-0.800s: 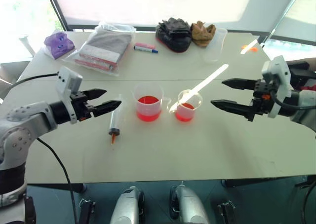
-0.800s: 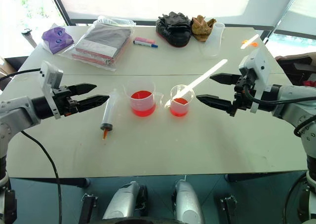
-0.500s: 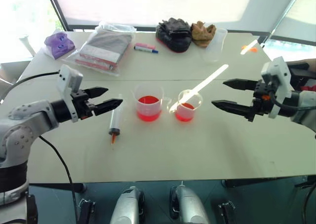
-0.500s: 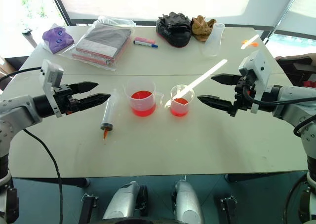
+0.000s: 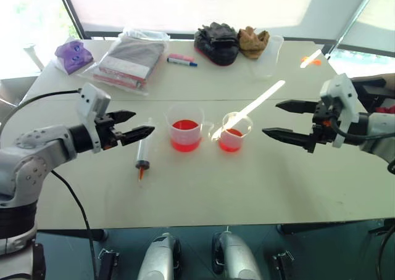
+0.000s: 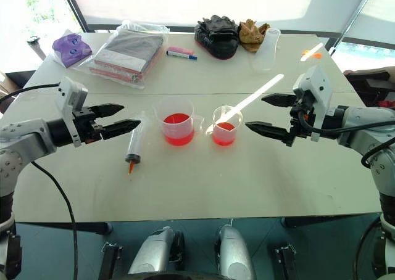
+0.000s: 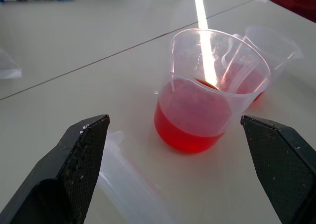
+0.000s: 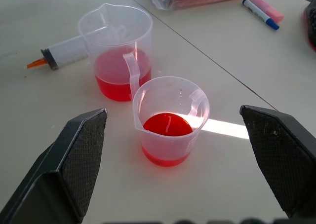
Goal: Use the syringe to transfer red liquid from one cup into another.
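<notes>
Now left gripper [image 5: 134, 124] slightly higher.

Nothing readable is showing up anywhere, no labels, brands or numbers legible on anything on the table.

bright daylight from blown-out windows [image 5: 185, 5] behind the bench [image 5: 247, 181]. narrow sun streak [image 5: 262, 100] glaring across the bench and the rim of the smaller cup [image 5: 232, 132]. soft, faint shadows. sharp head views; end effector fingers [image 7: 74, 179] close and soft in wrist views.
</notes>
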`<state>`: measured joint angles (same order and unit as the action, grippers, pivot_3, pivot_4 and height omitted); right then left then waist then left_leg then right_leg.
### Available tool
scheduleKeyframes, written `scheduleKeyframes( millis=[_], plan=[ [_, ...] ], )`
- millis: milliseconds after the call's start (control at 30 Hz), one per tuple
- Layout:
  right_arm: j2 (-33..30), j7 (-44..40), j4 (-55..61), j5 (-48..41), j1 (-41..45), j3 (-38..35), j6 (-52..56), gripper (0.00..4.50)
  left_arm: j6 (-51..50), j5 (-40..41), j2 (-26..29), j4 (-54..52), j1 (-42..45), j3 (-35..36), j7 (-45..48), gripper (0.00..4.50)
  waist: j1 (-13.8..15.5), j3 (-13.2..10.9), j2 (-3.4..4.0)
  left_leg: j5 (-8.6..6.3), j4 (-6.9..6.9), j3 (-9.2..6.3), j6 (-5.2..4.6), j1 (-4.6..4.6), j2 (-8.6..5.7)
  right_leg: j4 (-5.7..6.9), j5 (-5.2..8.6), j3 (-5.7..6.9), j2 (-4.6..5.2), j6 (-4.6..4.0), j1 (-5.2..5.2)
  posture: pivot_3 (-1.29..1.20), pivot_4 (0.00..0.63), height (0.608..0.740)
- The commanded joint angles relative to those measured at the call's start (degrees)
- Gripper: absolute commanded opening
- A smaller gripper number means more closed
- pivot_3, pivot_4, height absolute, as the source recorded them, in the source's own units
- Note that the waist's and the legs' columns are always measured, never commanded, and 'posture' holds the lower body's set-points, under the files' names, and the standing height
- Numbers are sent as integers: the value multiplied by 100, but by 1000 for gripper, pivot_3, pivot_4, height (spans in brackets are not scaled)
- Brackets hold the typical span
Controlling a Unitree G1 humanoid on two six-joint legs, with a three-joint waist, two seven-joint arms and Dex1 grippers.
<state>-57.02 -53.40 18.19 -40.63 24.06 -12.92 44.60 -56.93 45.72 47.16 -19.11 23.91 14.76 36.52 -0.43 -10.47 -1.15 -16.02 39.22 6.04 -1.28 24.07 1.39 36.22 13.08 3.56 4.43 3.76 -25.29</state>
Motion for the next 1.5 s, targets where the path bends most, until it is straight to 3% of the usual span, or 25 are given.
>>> scheduleKeyframes(
  millis=[33,233,400,600,933,1267,1500],
  plan=[
    [-60,-84,11,98,157,-44,-189,4500,-153,48,54,-25,369,138,-221,4491,3,0,0,1,0,0,1,0,0,0,0,0,0,0,1,0,150,740],
    [124,-152,150,-16,488,137,-248,4500,-472,1,57,506,915,149,-505,4491,-18,0,0,2,2,0,2,-4,0,2,-7,0,-3,14,4,0,150,740],
    [263,-192,991,-1082,1272,240,382,4500,-2320,-241,413,1375,1948,-619,-898,4491,-21,-3,-3,4,2,-5,6,-5,13,13,-8,-2,-35,16,-3,0,150,740],
    [473,41,1140,-1106,1553,482,376,4500,-3483,-640,-312,2184,3002,-1010,-1352,4491,102,-1,-7,3,6,-2,4,-8,10,9,-8,-5,-34,17,6,0,150,740],
    [824,333,1149,-735,1222,648,41,4500,-3557,-1033,-390,4012,4157,-2699,-1718,4491,99,-1,-13,9,12,1,15,-2,13,17,-9,-11,-34,18,-4,0,150,740],
    [1024,769,1395,-761,900,502,38,4500,-3422,-1703,-701,4523,4425,-3460,-1128,4491,112,-1,-13,9,13,4,15,1,10,16,-9,-9,-34,18,-4,0,150,740],
    [1048,1012,1559,-835,727,416,84,4500,-3551,-1829,-873,4363,4358,-3496,-878,4491,111,-1,-13,9,13,3,14,2,10,16,-9,-13,-34,18,-5,0,150,740]
  ],
)
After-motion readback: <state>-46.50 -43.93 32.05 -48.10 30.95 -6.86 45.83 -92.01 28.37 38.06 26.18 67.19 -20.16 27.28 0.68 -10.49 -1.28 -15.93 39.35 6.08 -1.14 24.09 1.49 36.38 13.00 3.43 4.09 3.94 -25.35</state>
